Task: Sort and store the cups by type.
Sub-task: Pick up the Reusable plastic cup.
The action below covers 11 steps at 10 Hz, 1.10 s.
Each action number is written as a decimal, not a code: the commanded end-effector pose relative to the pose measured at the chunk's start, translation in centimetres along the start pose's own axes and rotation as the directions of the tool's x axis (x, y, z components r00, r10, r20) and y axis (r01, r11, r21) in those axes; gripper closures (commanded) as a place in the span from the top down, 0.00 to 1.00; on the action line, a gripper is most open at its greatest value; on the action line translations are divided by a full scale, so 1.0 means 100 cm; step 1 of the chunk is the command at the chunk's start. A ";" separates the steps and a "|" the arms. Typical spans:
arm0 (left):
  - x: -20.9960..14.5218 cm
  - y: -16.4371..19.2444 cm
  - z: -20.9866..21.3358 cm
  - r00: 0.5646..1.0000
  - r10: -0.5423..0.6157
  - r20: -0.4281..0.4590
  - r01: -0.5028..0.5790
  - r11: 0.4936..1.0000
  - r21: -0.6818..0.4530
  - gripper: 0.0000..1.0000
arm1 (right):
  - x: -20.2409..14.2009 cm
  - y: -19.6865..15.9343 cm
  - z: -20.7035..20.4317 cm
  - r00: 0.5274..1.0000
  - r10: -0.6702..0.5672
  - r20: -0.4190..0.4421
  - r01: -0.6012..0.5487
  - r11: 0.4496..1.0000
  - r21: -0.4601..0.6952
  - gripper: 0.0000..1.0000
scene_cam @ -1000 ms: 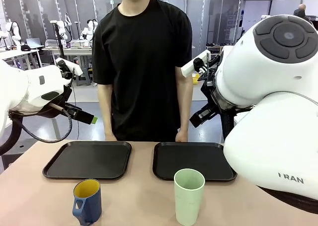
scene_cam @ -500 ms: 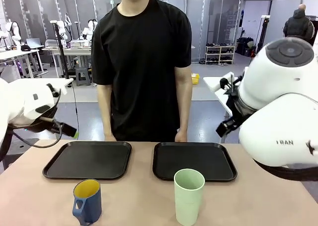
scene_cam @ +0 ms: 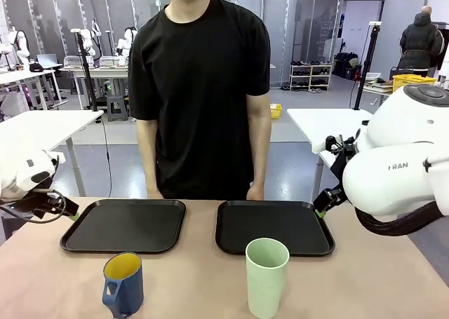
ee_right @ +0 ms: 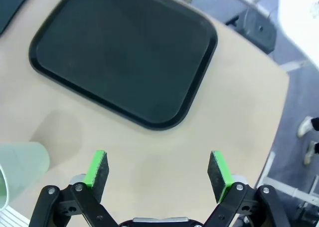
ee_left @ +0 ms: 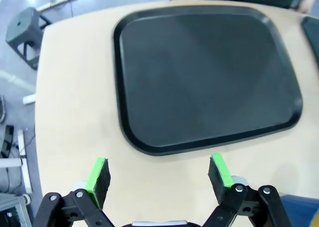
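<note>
mint tumbler [scene_cam: 266, 277] and blue mug [scene_cam: 123, 284] stand apart on the table [scene_cam: 196, 277] in the front view. the right wrist view catches the tumbler beside the right gripper [ee_right: 158, 162], spread wide, empty. left gripper [ee_left: 158, 167] likewise wide, before a black tray [ee_left: 204, 72].

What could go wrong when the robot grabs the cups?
The tall green cup could tip if the open right hand bumps it. The mug has a handle sticking out, so the left hand might grab it crooked. The person stands right behind the trays, so an arm might bump them.
</note>
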<state>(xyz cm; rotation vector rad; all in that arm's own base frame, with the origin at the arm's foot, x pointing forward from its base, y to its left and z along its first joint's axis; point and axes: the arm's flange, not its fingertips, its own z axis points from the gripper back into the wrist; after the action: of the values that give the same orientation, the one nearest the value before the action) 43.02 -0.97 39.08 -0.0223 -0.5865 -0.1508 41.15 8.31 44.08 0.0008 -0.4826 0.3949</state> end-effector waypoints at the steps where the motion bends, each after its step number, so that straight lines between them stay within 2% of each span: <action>1: 0.004 -0.006 -0.010 0.998 0.056 -0.005 -0.056 0.998 0.021 1.00 | -0.031 -0.005 -0.005 0.996 -0.068 -0.052 0.072 0.995 0.069 1.00; 4: 0.000 -0.004 -0.011 0.997 0.072 -0.020 -0.071 0.997 0.031 1.00 | -0.044 -0.011 -0.016 0.986 -0.149 -0.081 0.151 0.988 0.022 1.00; 6: -0.003 -0.002 -0.012 0.997 0.061 -0.037 -0.061 0.998 0.012 1.00 | -0.048 -0.015 -0.021 0.965 -0.235 -0.114 0.229 0.971 -0.066 1.00; 7: -0.004 -0.003 -0.012 0.998 0.059 -0.028 -0.058 0.998 0.014 1.00 | -0.016 -0.023 -0.015 0.987 -0.138 -0.086 0.140 0.990 0.022 1.00; 11: -0.004 -0.003 -0.012 0.998 0.059 -0.028 -0.058 0.998 0.014 1.00 | -0.016 -0.023 -0.015 0.987 -0.138 -0.086 0.140 0.990 0.022 1.00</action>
<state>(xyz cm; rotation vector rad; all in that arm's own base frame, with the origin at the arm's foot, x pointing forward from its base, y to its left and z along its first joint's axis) 43.31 -1.31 37.89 -0.0244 -0.5561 -0.0913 41.38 5.88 42.17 0.0318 -0.3884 0.2483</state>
